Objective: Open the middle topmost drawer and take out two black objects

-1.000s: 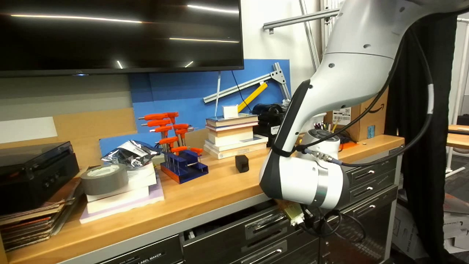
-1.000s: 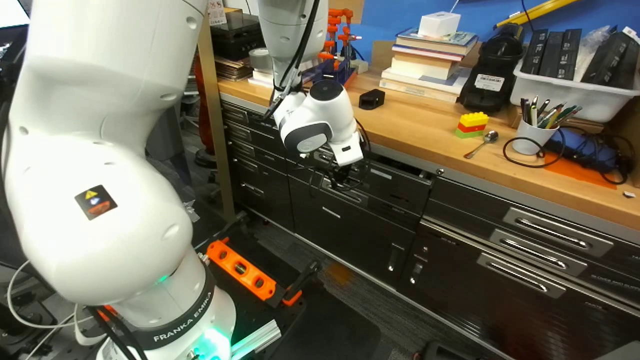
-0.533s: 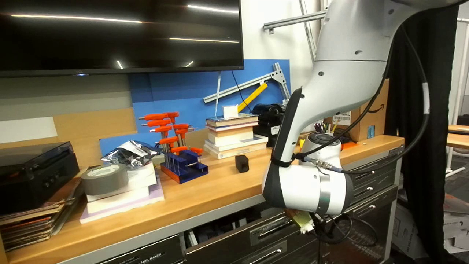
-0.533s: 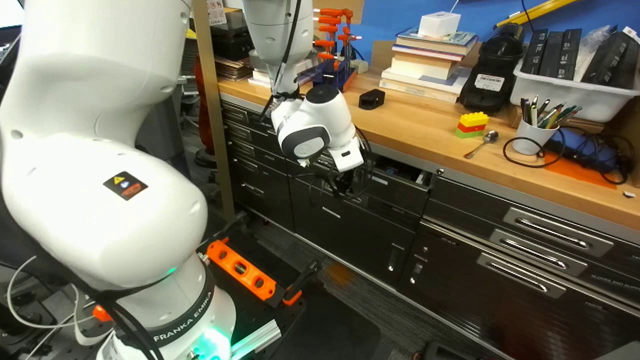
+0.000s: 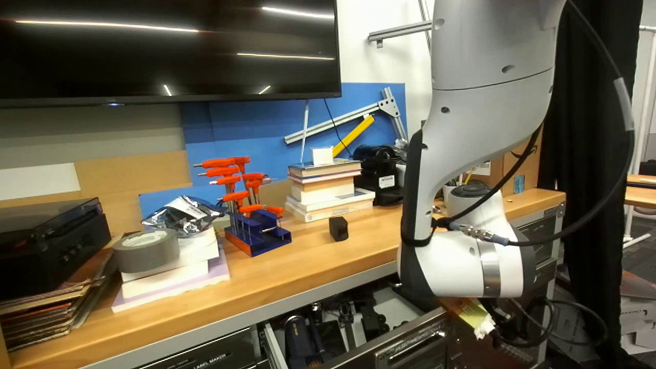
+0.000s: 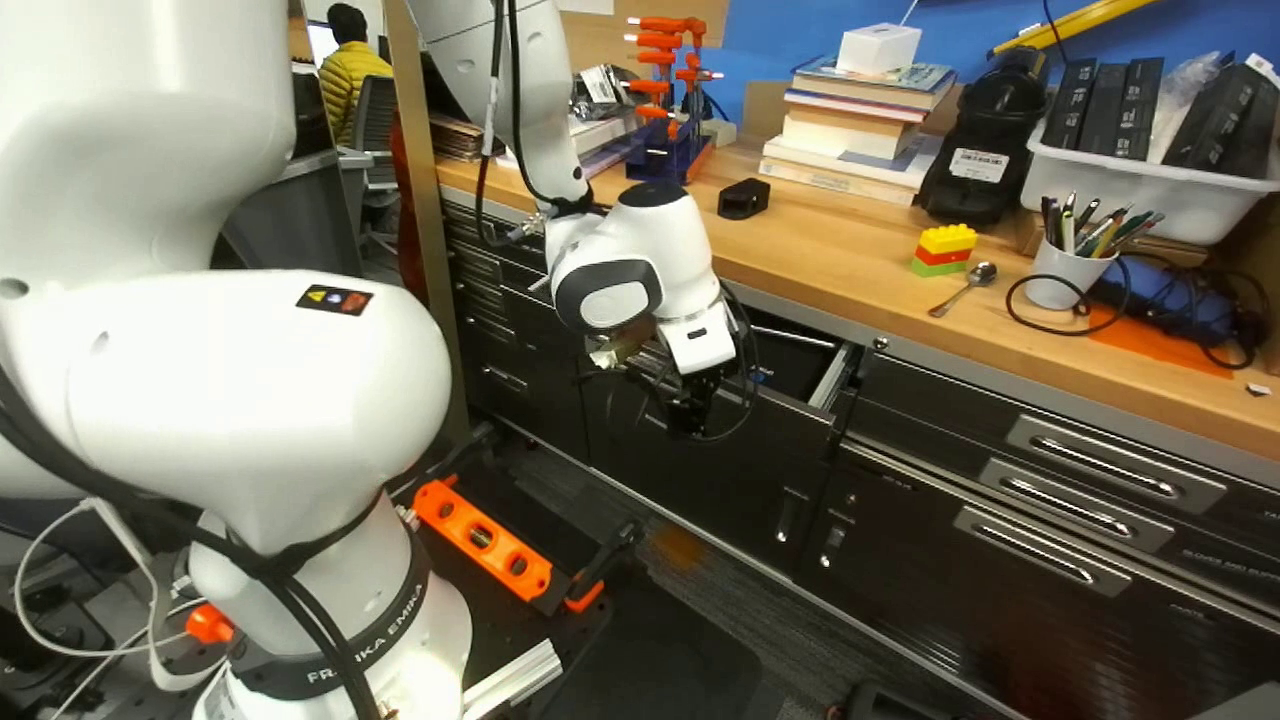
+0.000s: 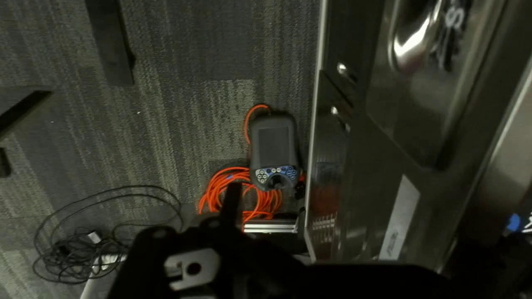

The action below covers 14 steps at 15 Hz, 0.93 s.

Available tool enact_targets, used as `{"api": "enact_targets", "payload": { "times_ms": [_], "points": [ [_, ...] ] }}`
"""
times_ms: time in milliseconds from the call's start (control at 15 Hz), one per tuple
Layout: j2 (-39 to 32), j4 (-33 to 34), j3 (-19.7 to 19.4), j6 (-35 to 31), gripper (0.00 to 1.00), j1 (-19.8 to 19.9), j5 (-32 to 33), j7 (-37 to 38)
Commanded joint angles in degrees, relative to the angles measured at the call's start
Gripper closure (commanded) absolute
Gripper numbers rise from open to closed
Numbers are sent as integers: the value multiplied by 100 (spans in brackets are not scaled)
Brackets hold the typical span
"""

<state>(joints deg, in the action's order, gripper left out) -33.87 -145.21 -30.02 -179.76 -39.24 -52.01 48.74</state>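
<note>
Preferably, draw the glossy black-fronted metal drawer point(image 5: 410, 339) out straight and slowly — the chunky matte-black parts point(image 5: 371, 319) inside, likely including the 2 wanted, could slide. The black 2-fingered gripper point(image 6: 690, 415) has jaws wide apart, apparently holding nothing.

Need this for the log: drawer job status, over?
Jaws open, nothing seen held. Drawer open, dark items inside; wanted two unclear. Arm hides part of the inside.

Drawer point(image 5: 370, 357) open above; worktop point(image 5: 307, 262) overhangs rear
</note>
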Motion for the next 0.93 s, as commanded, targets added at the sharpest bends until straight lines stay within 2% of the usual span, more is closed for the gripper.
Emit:
{"api": "enact_targets", "payload": {
  "times_ms": [0,333,400,467,600,867],
  "points": [
    [27,-313,-969,639,0,-887,386,224],
    [-157,-298,-2118,1740,0,-1901,1147,666],
    [22,-365,-2130,1806,0,-1761,1885,1170],
    [-11,-414,-2436,2106,0,-1988,2281,1475],
    [167,-463,-2778,2578,0,-2134,3190,2110],
    [564,-679,-3214,3180,0,-2245,4238,2780]
  ]
}}
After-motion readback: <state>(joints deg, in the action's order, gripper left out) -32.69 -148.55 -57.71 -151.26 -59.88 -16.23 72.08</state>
